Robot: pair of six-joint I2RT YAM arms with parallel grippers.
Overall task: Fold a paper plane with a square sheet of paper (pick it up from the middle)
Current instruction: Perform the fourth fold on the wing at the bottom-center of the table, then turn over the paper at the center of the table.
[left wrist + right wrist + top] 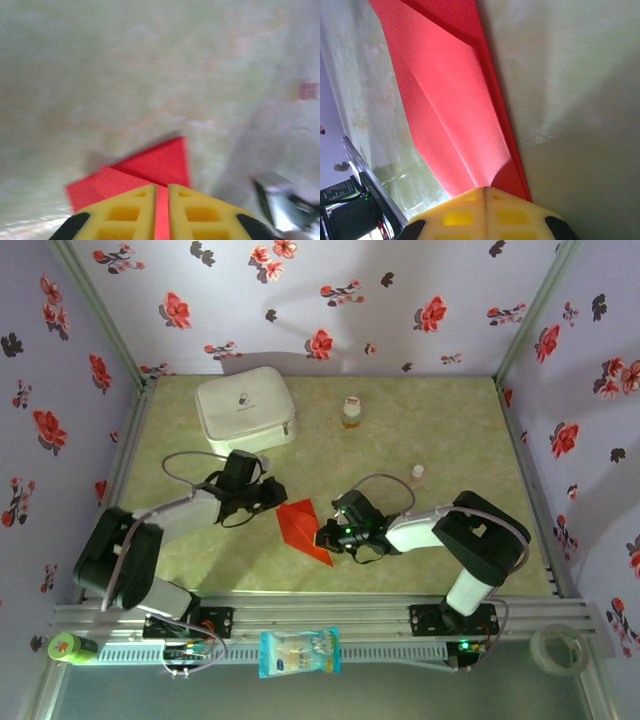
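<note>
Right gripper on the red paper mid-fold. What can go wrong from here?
Only the right gripper pinches the red paper; pulling could shift it.
The right gripper holds just a narrow tip, which might slip or crumple.
The folded layers bow loosely in the right wrist view, so the crease may land off-centre.
</note>
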